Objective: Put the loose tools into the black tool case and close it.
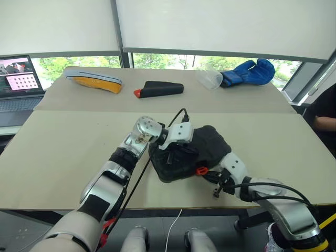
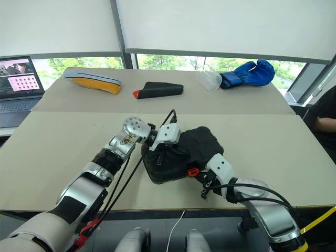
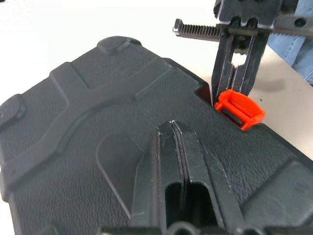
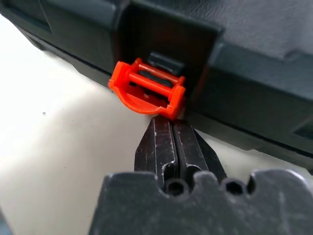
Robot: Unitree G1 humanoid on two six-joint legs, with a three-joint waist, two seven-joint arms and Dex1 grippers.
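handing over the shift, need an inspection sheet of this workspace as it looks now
surface: beige table, a seam running across it
job's things: black tool case lid down; orange latch sticking out, not snapped; loose tools: nothing seen
clutter: black wedge pouch, orange-and-grey object, clear plastic cup on its side, blue boxing glove
grippers: left gripper shut, pressing on the case lid; right gripper shut, tips just under the latch
cables: black cable running along the left arm
surroundings: open laptop, window with blinds, a person's arm at the table's right edge
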